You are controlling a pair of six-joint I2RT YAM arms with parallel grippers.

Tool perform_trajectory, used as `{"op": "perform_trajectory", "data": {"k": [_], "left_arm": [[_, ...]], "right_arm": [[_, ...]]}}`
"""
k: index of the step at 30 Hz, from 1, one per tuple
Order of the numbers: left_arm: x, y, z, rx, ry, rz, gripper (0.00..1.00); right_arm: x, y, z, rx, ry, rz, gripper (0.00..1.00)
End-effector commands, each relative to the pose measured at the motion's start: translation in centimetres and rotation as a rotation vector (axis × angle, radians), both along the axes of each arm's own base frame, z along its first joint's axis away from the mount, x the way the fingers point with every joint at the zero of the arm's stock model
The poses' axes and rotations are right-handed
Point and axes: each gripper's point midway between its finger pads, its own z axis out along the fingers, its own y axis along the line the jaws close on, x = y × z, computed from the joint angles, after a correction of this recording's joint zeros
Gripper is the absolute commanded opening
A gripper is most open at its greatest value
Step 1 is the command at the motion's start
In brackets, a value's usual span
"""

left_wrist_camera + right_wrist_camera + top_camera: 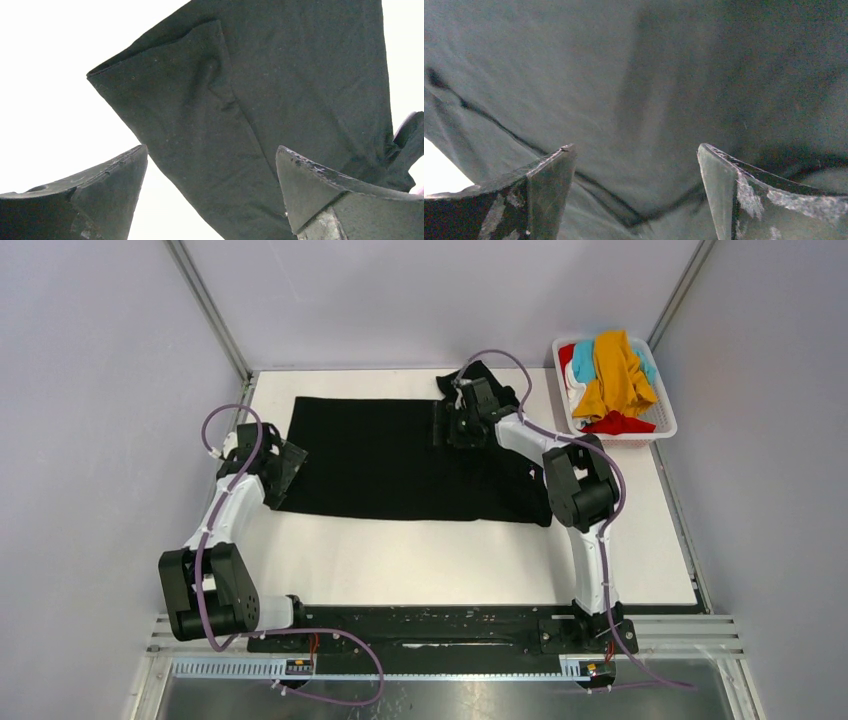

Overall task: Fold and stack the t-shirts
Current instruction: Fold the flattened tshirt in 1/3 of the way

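The large black t-shirt (400, 460) lies spread flat on the white table (450, 560). My left gripper (285, 462) is open at the shirt's left edge; in the left wrist view the black fabric (240, 115) lies between and beyond the two fingers (105, 185). My right gripper (462, 428) is open, low over the shirt's upper right part near the sleeve; the right wrist view shows the black fabric (634, 100) with creases filling the frame between the fingers (549, 185). Mustard-orange (612, 375), teal-blue (583, 358), red (620, 424) and white shirts lie in a basket.
The white slotted basket (660, 425) stands at the table's far right corner. Grey walls close in the back and sides. A black rail (440, 625) holding the arm bases runs along the near edge.
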Motion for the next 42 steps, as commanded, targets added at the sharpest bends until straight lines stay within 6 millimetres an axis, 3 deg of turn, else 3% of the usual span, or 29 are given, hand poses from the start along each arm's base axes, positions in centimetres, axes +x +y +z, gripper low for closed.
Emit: {"op": "perform_trajectory", "data": {"k": [1,3,6,9,11,15,21,25,30,33,37,42], "left_arm": [[0.5,0.9,2.9,0.056,-0.056,0.007,0.99],[0.4,1.1,3.2,0.064,-0.059,0.009,0.99],[0.5,1.1,3.4,0.070,-0.069,0.004,0.99],[0.9,0.9,3.2,0.059,-0.075,-0.010,0.99],[1.3,0.5,2.8,0.041,-0.075,-0.025,0.99],[1.9,0.0,1.9,0.013,-0.071,-0.045,0.99],[1.7,-0.3,1.3,0.004,-0.061,-0.058,0.99],[1.6,-0.1,1.2,0.013,-0.057,-0.052,0.99],[2.1,0.0,1.5,0.020,-0.067,-0.052,0.99],[2.6,0.1,1.6,0.019,-0.077,-0.053,0.99],[3.8,-0.6,1.1,-0.019,-0.083,-0.084,0.99],[5.6,-2.6,-0.9,-0.094,-0.072,-0.137,0.99]], "right_arm": [[4.3,4.6,6.0,0.159,-0.162,-0.012,0.99],[4.2,4.8,7.2,0.172,-0.182,-0.001,0.99],[2.5,3.0,7.1,0.121,-0.183,-0.008,0.99],[-0.1,0.3,5.8,0.064,-0.133,-0.030,0.99],[-2.3,-1.7,3.8,0.016,-0.072,-0.068,0.99],[-5.0,-3.5,2.1,-0.028,-0.014,-0.102,1.00],[-4.2,-3.7,0.7,-0.058,0.011,-0.135,0.99],[-1.4,-2.9,0.4,-0.084,-0.001,-0.149,0.99],[2.0,1.2,1.7,0.016,-0.004,-0.065,0.99],[2.6,2.1,3.4,0.057,-0.040,-0.031,1.00],[1.3,0.9,5.4,0.029,-0.086,-0.011,0.99],[-4.2,-2.6,4.8,-0.037,-0.055,-0.006,0.99]]}}
